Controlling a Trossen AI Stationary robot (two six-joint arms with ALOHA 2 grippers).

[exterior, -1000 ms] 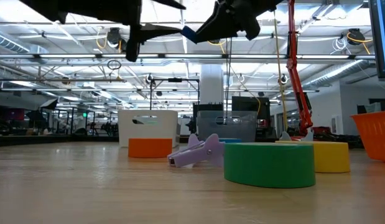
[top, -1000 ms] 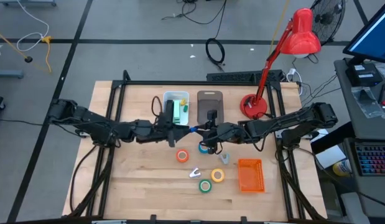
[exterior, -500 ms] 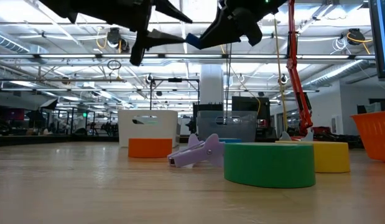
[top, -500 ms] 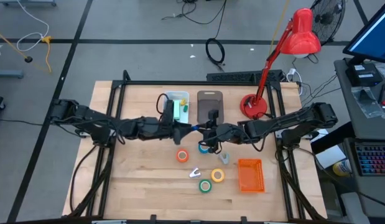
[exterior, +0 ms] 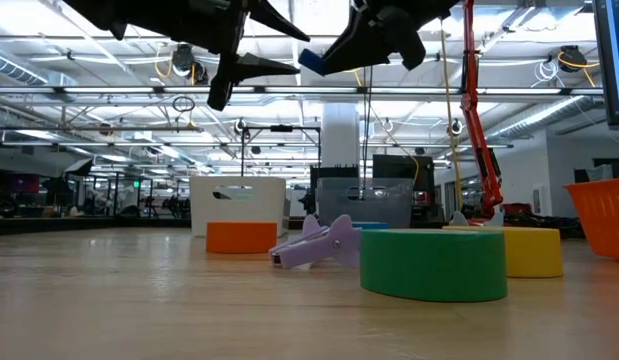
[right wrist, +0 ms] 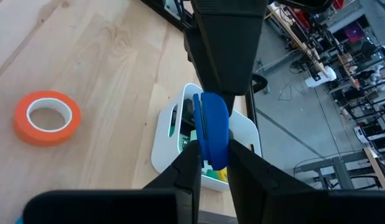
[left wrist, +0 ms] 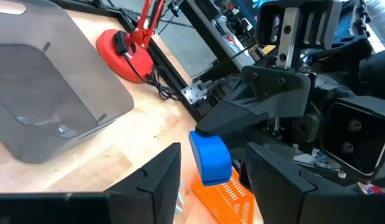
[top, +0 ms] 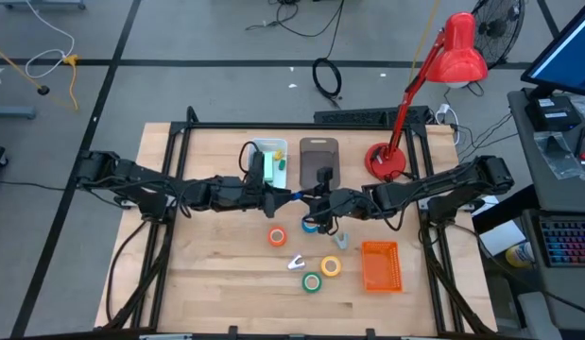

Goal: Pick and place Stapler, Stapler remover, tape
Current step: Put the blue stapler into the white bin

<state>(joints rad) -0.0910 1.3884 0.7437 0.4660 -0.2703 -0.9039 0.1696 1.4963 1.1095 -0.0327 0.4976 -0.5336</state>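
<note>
A small blue object is clamped in the right gripper (right wrist: 212, 163) at the high view's centre, above the table (top: 216, 274). The left gripper (left wrist: 208, 163) is spread open just beside it. Orange (top: 277, 237), yellow (top: 330, 267) and green (top: 313, 281) rolls lie below centre. A white bin (top: 270, 147) holds green items; the grey bin is empty.

— How's the light in here?

— Bright and even. The ceiling lights (exterior: 179, 62) glare white far across the hall, so the table (top: 216, 274) shows only faint shadows.

— Everything sharp?

— Not up close. The green tape roll (exterior: 433, 264) is soft-edged, and the arms overhead are dark silhouettes. The near fingers (left wrist: 156, 186) blur.
</note>
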